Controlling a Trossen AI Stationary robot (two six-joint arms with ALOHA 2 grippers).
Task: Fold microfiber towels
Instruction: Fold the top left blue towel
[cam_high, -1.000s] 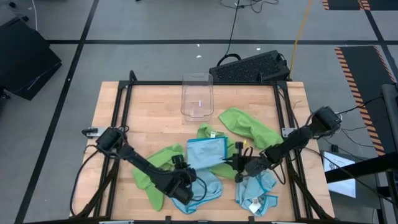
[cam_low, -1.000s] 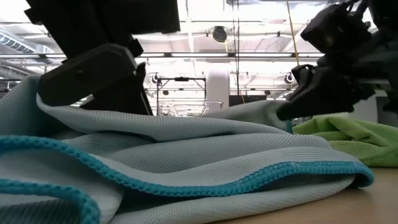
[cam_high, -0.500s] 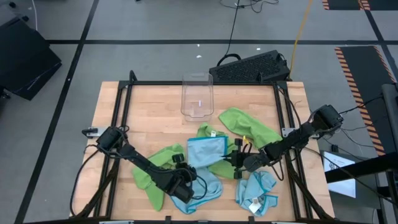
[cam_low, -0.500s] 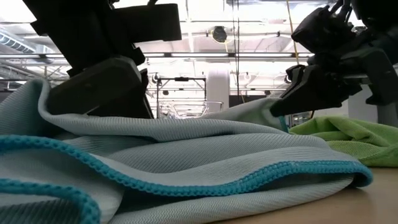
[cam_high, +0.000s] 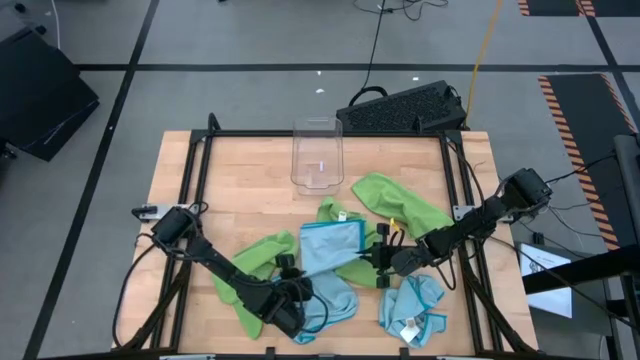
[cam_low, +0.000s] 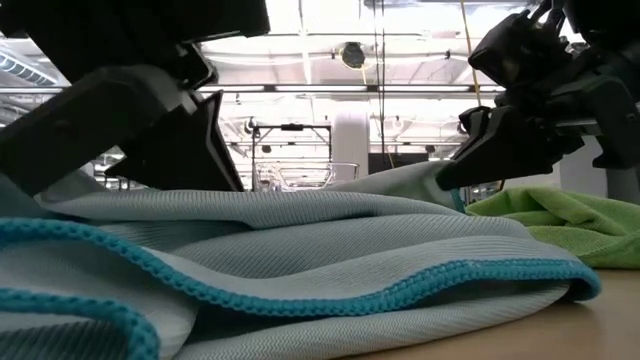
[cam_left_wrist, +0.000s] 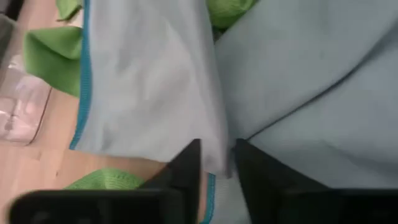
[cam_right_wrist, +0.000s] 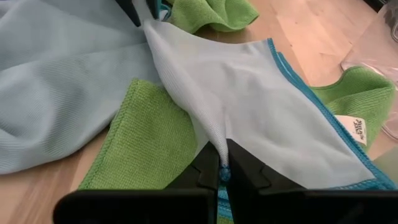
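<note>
One white tag (cam_right_wrist: 354, 126) on green towel (cam_right_wrist: 348, 99), print unreadable.

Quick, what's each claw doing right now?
Left claw: partly open around the light blue towel.
Right claw: closed on the same towel's corner.

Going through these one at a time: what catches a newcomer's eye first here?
A jumble of green and blue towels at the table's near edge, with a blue towel stretched between both grippers. The right gripper pinches its corner; the left gripper is partly open around its opposite edge. A clear bin stands apart, farther back.
</note>
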